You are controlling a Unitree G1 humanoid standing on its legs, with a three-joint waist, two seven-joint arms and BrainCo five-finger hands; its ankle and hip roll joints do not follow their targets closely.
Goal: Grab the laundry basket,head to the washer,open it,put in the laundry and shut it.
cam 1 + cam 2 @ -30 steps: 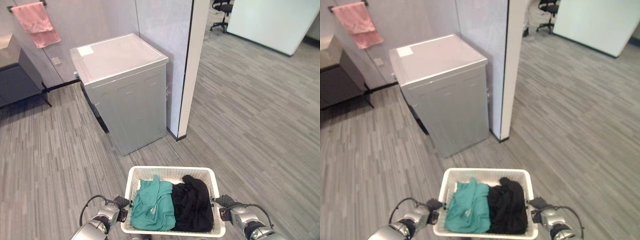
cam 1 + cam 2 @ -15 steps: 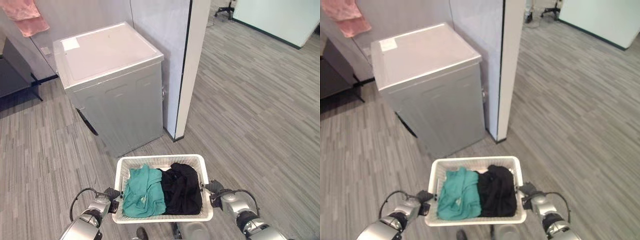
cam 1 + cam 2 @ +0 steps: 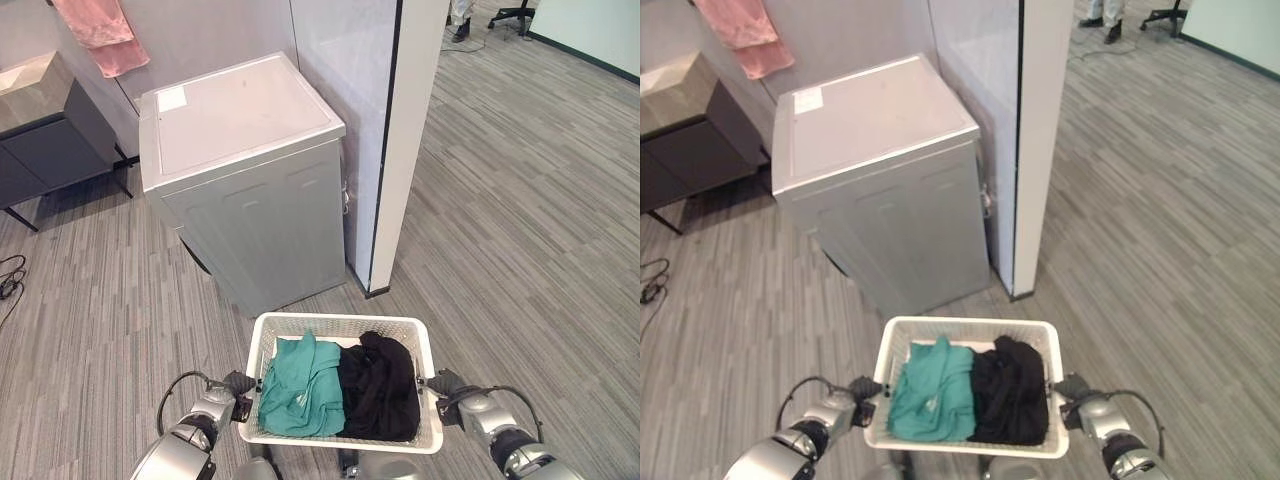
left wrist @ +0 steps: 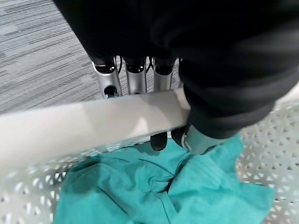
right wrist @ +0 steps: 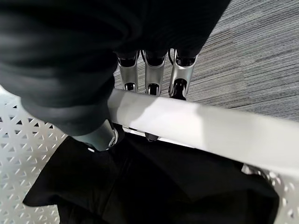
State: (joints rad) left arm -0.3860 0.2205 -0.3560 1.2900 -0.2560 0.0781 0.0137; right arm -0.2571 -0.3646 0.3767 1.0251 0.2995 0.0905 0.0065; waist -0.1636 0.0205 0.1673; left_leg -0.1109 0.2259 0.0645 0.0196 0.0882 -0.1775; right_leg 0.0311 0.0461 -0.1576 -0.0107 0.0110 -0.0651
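Observation:
A white perforated laundry basket [image 3: 343, 323] hangs in front of me between both hands. It holds a teal garment [image 3: 300, 385] on its left and a black garment [image 3: 380, 385] on its right. My left hand [image 3: 238, 397] grips the basket's left rim [image 4: 88, 123], its fingers [image 4: 135, 77] curled under and its thumb inside. My right hand [image 3: 447, 393] grips the right rim [image 5: 196, 123] the same way, fingers [image 5: 152, 72] wrapped round it. The grey washer [image 3: 250, 180] stands ahead, slightly left, with its side facing me.
A white pillar [image 3: 405, 140] and wall panel stand right of the washer. A dark cabinet [image 3: 50, 135] is at the far left, a pink towel [image 3: 100, 35] hanging above it. Open wood-look floor [image 3: 530, 220] spreads to the right. A person's feet [image 3: 1102, 15] show far back.
The camera has shifted: the washer and pillar now sit further right and lower than half a second ago. Both hands keep the same hold on the basket.

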